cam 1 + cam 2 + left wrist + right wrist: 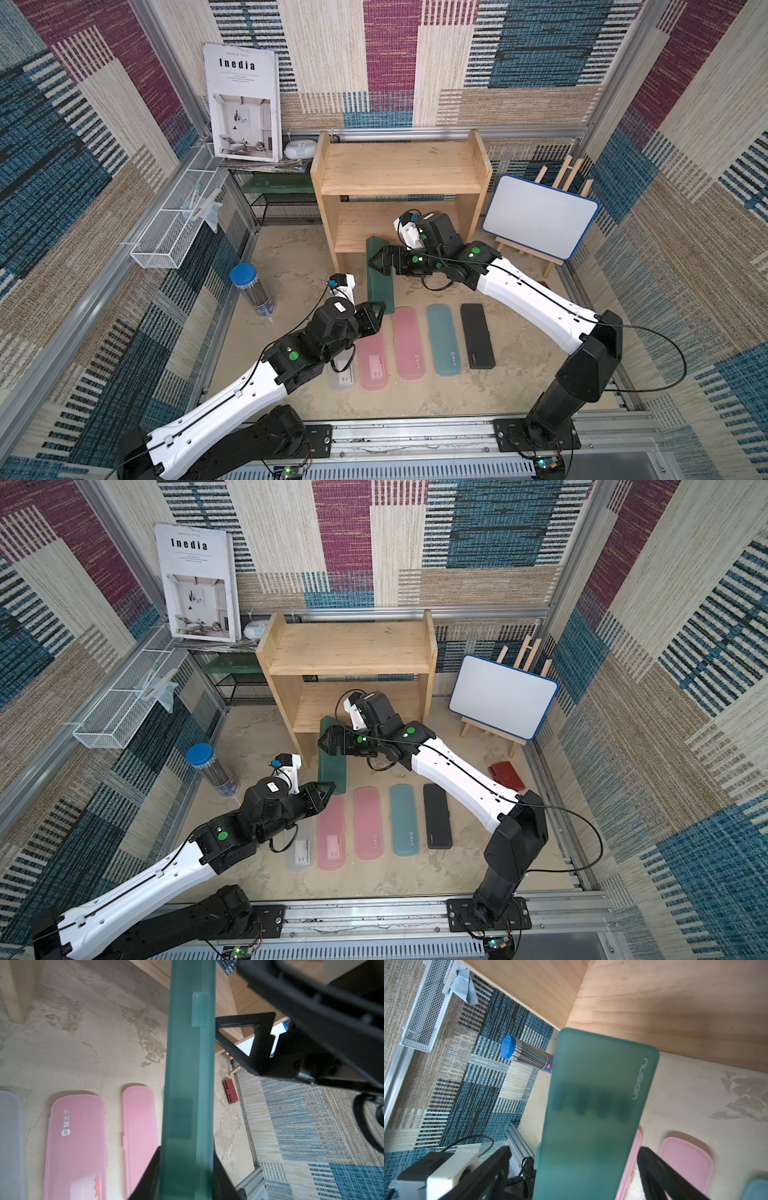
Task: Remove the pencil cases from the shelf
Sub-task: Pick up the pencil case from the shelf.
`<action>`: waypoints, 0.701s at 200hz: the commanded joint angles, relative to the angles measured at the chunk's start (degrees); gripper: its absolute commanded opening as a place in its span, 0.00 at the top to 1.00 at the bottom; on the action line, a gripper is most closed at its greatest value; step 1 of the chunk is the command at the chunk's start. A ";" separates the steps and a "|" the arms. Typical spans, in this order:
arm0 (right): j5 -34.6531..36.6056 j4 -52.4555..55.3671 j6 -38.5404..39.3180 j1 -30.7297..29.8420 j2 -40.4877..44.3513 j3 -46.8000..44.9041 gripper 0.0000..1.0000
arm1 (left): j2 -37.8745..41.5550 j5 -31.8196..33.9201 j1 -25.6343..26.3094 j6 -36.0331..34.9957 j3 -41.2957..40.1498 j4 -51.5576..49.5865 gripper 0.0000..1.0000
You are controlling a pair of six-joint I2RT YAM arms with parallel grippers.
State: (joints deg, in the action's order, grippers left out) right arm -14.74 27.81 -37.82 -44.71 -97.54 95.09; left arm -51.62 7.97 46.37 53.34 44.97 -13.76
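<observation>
Blue-lidded pencil tube [251, 291]: near left gripper [381, 312], to its left. Whiteboard on easel [540, 216]: right of right gripper [374, 262], well apart. Red wallet [507, 775], Inedia magazine [243, 102], white wire basket [178, 220]: far from both.

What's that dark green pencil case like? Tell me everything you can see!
The dark green pencil case is a long, flat box of frosted plastic with rounded corners, pale lettering near one end and a small clasp on its side edge. Dark shapes show faintly inside. It stretches forward from the lower front of the shelf. The left gripper pinches its near end; the right gripper stands open astride its far end.
</observation>
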 commanded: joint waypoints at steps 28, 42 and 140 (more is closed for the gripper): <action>1.08 1.02 0.21 -1.32 -1.73 0.07 0.01 | 1.14 1.83 0.01 -1.18 -0.58 0.66 0.94; 0.47 0.59 0.11 -1.80 -2.19 0.26 0.01 | 1.16 1.88 0.03 -1.18 -0.59 0.67 0.94; -0.87 -1.01 -0.41 -3.62 -2.75 -0.69 0.33 | 3.70 4.20 0.03 -1.32 -0.99 -3.40 0.70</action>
State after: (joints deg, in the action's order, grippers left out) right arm -15.75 27.40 -39.70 -48.05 -100.60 94.61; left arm -48.84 9.67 46.41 52.23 43.55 -16.08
